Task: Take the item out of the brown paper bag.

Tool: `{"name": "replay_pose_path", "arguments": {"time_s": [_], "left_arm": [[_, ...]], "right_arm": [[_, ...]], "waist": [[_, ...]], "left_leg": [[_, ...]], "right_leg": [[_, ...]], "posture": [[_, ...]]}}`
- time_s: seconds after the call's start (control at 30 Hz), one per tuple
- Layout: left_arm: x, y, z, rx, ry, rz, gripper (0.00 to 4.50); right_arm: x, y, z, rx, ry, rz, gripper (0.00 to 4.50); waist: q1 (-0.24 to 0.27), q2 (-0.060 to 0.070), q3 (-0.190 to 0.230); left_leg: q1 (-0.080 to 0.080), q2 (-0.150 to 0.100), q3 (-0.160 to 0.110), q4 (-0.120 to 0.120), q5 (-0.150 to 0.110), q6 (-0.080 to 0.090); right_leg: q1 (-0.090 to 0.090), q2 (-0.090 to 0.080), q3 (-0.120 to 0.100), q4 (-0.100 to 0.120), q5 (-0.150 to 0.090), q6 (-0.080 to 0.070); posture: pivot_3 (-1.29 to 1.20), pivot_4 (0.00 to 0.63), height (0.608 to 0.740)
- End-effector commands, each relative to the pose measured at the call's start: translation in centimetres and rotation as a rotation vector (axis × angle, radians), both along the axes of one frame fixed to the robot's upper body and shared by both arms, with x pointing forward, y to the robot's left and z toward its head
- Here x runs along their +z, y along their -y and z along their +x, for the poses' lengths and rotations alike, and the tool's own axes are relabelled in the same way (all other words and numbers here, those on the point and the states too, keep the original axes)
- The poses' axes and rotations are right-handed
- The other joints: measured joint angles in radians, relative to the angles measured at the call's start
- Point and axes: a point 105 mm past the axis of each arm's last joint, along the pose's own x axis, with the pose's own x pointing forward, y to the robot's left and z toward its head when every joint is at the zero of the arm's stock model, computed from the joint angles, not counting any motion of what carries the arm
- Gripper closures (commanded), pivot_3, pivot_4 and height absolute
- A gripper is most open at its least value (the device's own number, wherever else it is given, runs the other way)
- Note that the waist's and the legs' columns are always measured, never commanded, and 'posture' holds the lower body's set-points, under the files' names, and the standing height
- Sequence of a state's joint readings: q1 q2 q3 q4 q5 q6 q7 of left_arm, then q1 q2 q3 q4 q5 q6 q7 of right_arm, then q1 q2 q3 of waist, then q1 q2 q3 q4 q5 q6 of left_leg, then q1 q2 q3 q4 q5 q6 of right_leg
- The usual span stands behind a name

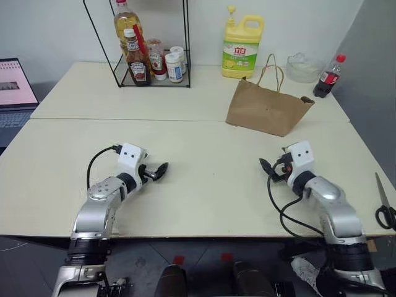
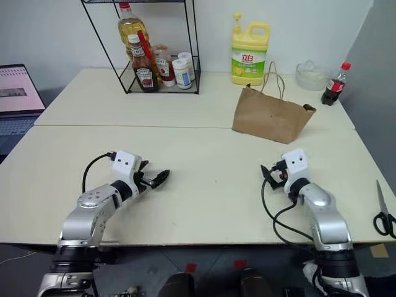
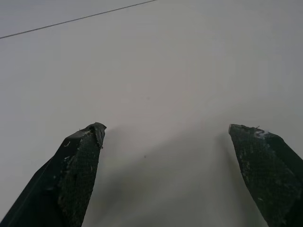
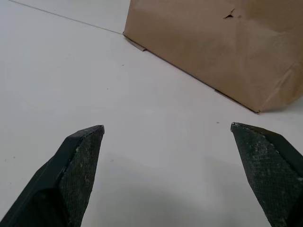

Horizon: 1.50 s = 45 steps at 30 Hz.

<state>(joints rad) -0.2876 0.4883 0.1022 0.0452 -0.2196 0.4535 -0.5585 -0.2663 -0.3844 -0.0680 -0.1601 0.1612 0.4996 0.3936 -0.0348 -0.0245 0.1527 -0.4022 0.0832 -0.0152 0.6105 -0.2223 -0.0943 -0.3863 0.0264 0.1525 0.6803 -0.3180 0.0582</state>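
The brown paper bag stands on the far right part of the cream table, its looped handles sticking up. The item is hidden; nothing shows at the bag's mouth. My right gripper hovers low over the table in front of the bag, a short way off, open and empty. The right wrist view has the bag just beyond the spread fingers. My left gripper is open and empty over the bare table at the left, far from the bag, its fingers wide apart.
Behind the bag stand a yellow detergent jug, a clear bowl and a cola bottle. A wire rack with sauce bottles is at the back left. A laptop sits far left, scissors at the right edge.
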Motion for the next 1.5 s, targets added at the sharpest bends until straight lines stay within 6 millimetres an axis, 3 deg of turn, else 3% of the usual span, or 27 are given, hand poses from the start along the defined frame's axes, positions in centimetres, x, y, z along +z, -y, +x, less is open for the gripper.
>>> {"name": "replay_pose_path", "arguments": {"time_s": [0.03,0.33,0.5,0.67,0.93,1.07,1.23,1.5], "left_arm": [[1.2,0.2,0.0,-0.008,0.040,-0.012,0.05],[2.3,0.7,-0.1,0.013,0.076,-0.060,0.05],[3.3,2.1,-0.9,-0.063,0.079,-0.069,0.05],[6.8,4.5,0.3,-0.197,0.147,-0.071,0.05],[12.5,9.2,1.3,-0.465,0.214,-0.054,0.05],[14.8,9.8,0.9,-0.570,0.228,-0.096,0.05],[16.8,9.1,1.0,-0.575,0.264,-0.115,0.05],[17.1,8.3,-0.4,-0.517,0.292,-0.173,0.05]], "right_arm": [[2.0,-0.6,-0.2,0.013,0.053,0.030,0.00],[1.3,-1.0,-0.5,-0.055,0.054,0.054,0.00],[1.4,0.2,-0.2,-0.079,0.059,0.032,0.00],[3.5,2.9,1.3,-0.112,0.113,-0.009,0.00],[10.2,5.3,5.3,-0.082,0.244,-0.037,0.00],[12.5,4.7,8.0,-0.048,0.297,-0.058,0.00],[15.1,1.8,10.5,0.054,0.337,-0.020,0.00],[15.7,-1.8,12.8,0.070,0.326,0.021,0.00]], "waist": [[0.000,0.000,0.000],[0.001,0.000,0.000],[0.001,0.000,0.000],[0.004,-0.002,0.003],[-0.003,-0.001,0.004],[-0.017,-0.001,0.006],[-0.032,0.001,0.009],[-0.049,0.002,0.011]], "left_leg": [[0.000,0.000,0.000,0.000,0.000,0.000],[-0.001,0.000,0.000,0.000,0.000,0.000],[-0.001,0.000,0.000,0.000,0.000,0.000],[-0.002,-0.001,-0.001,0.001,0.000,0.000],[-0.003,-0.001,-0.001,0.002,0.000,0.000],[-0.003,-0.001,-0.001,0.002,0.000,0.000],[-0.003,-0.001,-0.001,0.001,0.000,0.000],[-0.005,-0.003,-0.002,0.001,0.002,-0.003]], "right_leg": [[0.000,0.000,0.000,0.000,0.000,0.000],[-0.001,0.000,0.000,0.000,0.000,0.000],[-0.001,0.000,0.000,0.000,0.000,0.000],[-0.001,0.000,-0.001,0.000,0.000,0.000],[-0.002,0.000,-0.001,0.000,0.000,0.000],[-0.001,0.000,-0.001,0.000,0.000,0.000],[-0.002,-0.001,-0.001,-0.001,0.000,0.000],[-0.002,-0.004,-0.003,0.000,0.000,0.000]], "posture": [[0.00,0.150,0.740],[0.00,0.150,0.740],[0.00,0.150,0.740],[0.00,0.150,0.740],[0.00,0.150,0.740],[0.00,0.150,0.740],[0.00,0.150,0.740],[0.00,0.150,0.740]]}}
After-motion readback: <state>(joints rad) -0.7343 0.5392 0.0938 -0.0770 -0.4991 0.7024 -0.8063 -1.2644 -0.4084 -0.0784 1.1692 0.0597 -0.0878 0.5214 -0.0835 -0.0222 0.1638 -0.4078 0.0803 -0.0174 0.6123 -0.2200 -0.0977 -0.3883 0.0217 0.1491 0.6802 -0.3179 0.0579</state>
